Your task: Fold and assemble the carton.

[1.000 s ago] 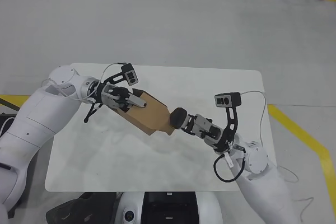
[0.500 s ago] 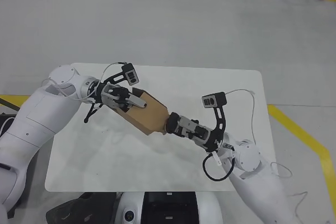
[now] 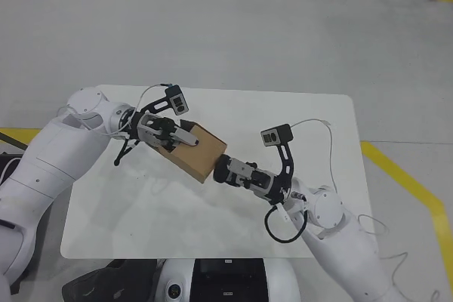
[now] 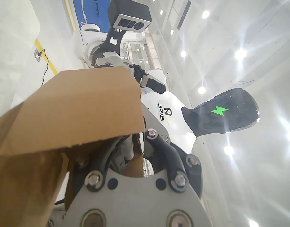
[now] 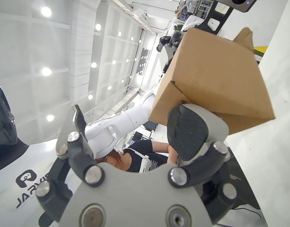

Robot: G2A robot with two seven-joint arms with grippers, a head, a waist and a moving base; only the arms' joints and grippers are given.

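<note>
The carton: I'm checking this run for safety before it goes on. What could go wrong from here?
1. The right gripper is open, and just one pad presses the end flap of the carton. The pad could slide off and the flap might spring back.
2. The left gripper grips the carton at the opposite end alone, so the push may twist it or work it loose.

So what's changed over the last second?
The open right gripper pushed in toward the left arm, folding in the protruding end flap of the brown cardboard carton. The left gripper stayed clamped on the carton's other end, held over the white table.
</note>
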